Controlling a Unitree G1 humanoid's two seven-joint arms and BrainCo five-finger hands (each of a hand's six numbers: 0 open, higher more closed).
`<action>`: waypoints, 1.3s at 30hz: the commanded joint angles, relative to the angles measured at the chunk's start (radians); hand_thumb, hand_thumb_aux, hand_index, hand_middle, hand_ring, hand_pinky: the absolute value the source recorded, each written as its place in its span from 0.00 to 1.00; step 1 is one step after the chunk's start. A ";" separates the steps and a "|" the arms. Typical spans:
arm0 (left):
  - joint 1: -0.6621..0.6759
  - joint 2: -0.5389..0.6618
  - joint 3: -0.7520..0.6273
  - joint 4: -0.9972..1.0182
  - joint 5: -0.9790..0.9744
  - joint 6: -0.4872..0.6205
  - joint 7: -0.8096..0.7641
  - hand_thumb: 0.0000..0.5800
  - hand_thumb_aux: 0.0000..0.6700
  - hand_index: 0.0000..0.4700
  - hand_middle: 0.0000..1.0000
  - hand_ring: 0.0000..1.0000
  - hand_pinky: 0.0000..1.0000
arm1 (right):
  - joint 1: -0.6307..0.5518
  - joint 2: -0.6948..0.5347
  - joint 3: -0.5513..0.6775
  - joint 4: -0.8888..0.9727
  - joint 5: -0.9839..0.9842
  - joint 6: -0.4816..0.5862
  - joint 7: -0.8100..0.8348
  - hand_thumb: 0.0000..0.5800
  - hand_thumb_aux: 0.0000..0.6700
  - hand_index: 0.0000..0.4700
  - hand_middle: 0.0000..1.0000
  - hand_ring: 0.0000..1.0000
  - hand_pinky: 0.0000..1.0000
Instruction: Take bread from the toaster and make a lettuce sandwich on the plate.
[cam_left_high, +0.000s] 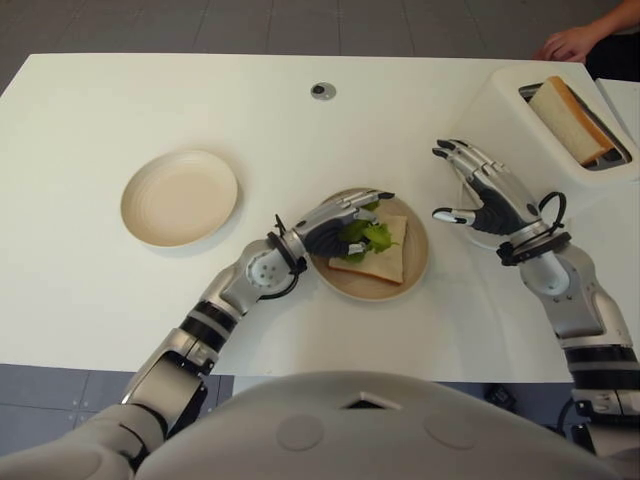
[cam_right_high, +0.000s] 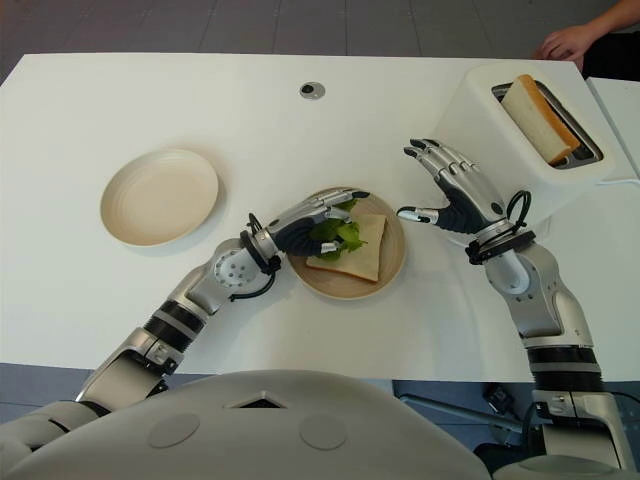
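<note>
A tan plate (cam_left_high: 415, 270) near the table's middle holds a bread slice (cam_left_high: 385, 262) with green lettuce (cam_left_high: 368, 238) on top. My left hand (cam_left_high: 335, 222) lies over the plate's left side. Its fingers are stretched out across the lettuce and touch it without curling round it. At the far right stands the white toaster (cam_left_high: 510, 105) with another bread slice (cam_left_high: 568, 118) upright in its slot. My right hand (cam_left_high: 488, 195) is held between the plate and the toaster, just in front of the toaster's near face. That hand is open, its fingers spread, and it holds nothing.
A second tan plate (cam_left_high: 180, 197), with nothing on it, sits to the left. A small round grommet (cam_left_high: 322, 91) is set in the table's far middle. A person's hand (cam_left_high: 570, 42) rests at the far right edge behind the toaster.
</note>
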 joint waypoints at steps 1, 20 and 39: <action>-0.044 -0.048 -0.031 0.118 0.024 -0.030 0.035 1.00 1.00 1.00 0.00 0.00 0.00 | 0.015 -0.014 -0.043 0.007 0.027 0.001 -0.013 0.00 0.00 0.00 0.00 0.00 0.00; 0.009 0.012 0.017 -0.093 0.075 -0.018 0.126 0.00 0.00 0.00 0.00 0.00 0.00 | -0.035 -0.079 -0.322 0.132 -0.121 0.272 -0.180 0.00 0.00 0.00 0.00 0.00 0.00; 0.176 0.013 0.275 -0.252 -0.239 -0.029 0.154 0.00 0.00 0.00 0.00 0.00 0.00 | -0.150 -0.068 -0.372 -0.068 0.022 0.127 -0.338 1.00 1.00 1.00 1.00 1.00 1.00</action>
